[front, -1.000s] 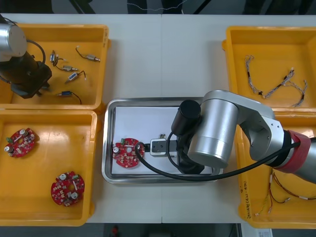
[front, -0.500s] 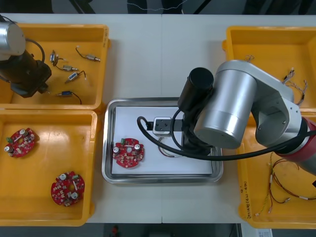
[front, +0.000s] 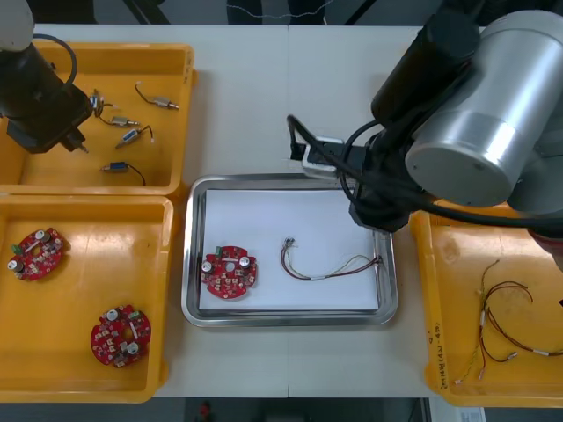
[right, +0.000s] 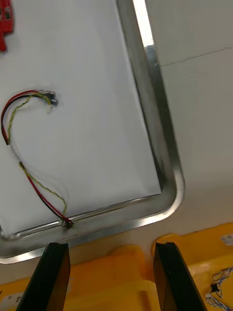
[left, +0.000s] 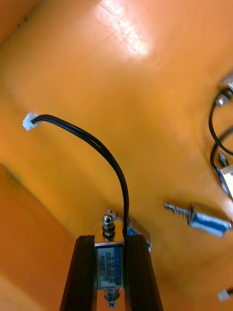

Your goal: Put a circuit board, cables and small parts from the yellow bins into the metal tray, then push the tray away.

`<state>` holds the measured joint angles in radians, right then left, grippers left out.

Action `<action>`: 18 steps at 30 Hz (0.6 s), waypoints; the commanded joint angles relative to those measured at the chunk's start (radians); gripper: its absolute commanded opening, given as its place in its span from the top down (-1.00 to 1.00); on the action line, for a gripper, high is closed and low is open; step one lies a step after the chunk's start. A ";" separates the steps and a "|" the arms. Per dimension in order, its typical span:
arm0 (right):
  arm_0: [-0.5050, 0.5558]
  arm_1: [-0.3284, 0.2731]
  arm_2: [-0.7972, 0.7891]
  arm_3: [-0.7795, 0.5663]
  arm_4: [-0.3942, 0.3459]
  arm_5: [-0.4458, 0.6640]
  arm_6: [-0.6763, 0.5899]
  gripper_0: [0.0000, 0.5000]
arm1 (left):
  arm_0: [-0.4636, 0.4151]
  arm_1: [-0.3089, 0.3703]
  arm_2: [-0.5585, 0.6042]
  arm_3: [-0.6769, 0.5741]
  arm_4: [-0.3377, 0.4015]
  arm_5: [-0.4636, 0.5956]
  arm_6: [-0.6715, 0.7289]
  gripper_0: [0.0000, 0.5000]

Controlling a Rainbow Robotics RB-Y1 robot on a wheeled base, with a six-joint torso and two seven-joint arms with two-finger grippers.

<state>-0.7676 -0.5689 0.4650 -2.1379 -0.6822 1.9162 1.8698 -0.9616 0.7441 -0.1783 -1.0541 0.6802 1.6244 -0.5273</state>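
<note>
Counts: four yellow bins, two on each side of the bench (front: 290,97), with one metal tray (front: 290,321) between them. There are three round red circuit boards: one in the tray (front: 229,271) and two in the near left bin (front: 88,290). One red and yellow cable (front: 330,271) lies in the tray on the white liner. More red and yellow cables (front: 497,321) are tangled in the near right bin (front: 449,290); I can't count those. I count five loose small metal parts (front: 123,121) with black leads in the far left bin (front: 53,176). The left tool (left: 110,240) is over that bin, pointing down, and clamped on one more small metal part (left: 110,265), whose black lead (left: 97,146) arcs away over the bin floor. The right arm comes in from the right, its big silver joint above the far right bin and its wrist over the tray's far right corner. The right tool (right: 110,248) is spread wide with nothing in it, above the gap between the tray rim and the right bins. The tray cable lies just beyond its fingers (right: 54,272), apart from them, one end against the tray wall nearest that tool.
</note>
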 commanded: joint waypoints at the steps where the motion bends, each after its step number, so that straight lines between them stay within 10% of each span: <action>1: -0.018 -0.026 -0.112 -0.034 -0.005 0.004 -0.023 -1.00 | -0.039 0.044 0.019 -0.125 -0.004 0.098 -0.080 1.00; 18: -0.018 -0.069 -0.440 0.133 0.089 0.004 -0.049 -1.00 | -0.037 -0.120 -0.049 -0.527 0.007 0.295 -0.034 0.99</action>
<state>-0.7676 -0.6088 0.1017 -2.0418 -0.6217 1.9167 1.8594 -0.9616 0.6657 -0.1867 -1.5081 0.6854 1.9104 -0.5272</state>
